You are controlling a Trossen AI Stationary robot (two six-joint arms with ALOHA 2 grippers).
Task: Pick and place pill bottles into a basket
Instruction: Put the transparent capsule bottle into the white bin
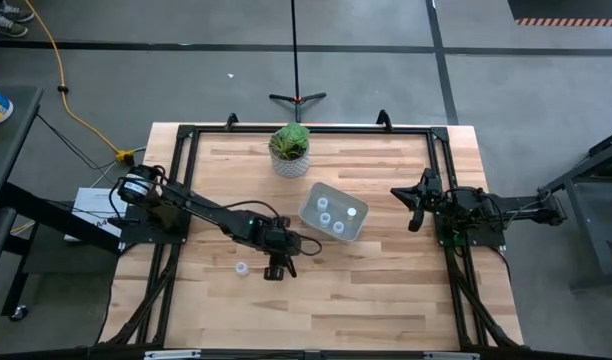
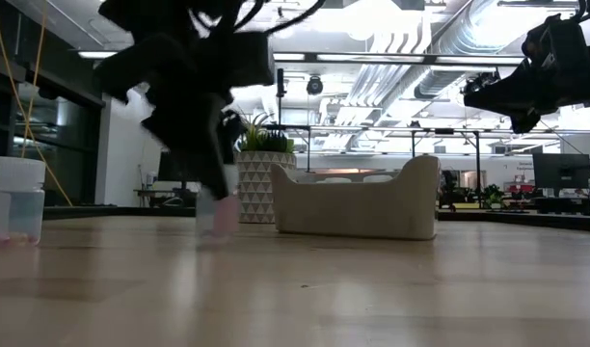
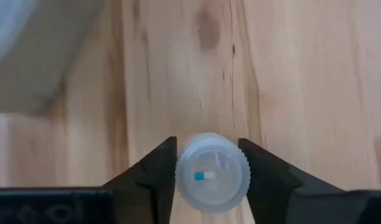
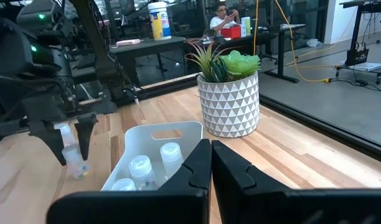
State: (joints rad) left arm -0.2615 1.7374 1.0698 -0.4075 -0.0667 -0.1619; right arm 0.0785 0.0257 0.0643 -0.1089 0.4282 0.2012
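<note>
My left gripper [image 1: 276,268] points down at the table's near middle, shut on a whitish translucent pill bottle [image 3: 212,173]. This bottle also shows in the low view [image 2: 218,217] and the right wrist view [image 4: 73,158]. A second pill bottle [image 1: 242,268] stands on its base on the wood just left of it. The pale basket [image 1: 333,212] sits on the table to the far right of my left gripper and holds several bottles [image 4: 142,167]. My right gripper [image 4: 211,148] is shut and empty, raised above the table's right side [image 1: 416,212]. My left gripper pinches the pill bottle between its two fingers, which meet opposite sides of its ribbed cap [image 3: 183,173]. The fingers come from above, pointing down. The bottle's lower body [image 2: 218,224] hangs out below the fingertips, about upright. I cannot tell whether its base rests on the table.
A white patterned pot with a green plant [image 1: 290,150] stands at the far middle, behind the basket. A black frame [image 1: 186,130] runs round the table. Bare wood lies between my left gripper and the basket [image 3: 178,74].
</note>
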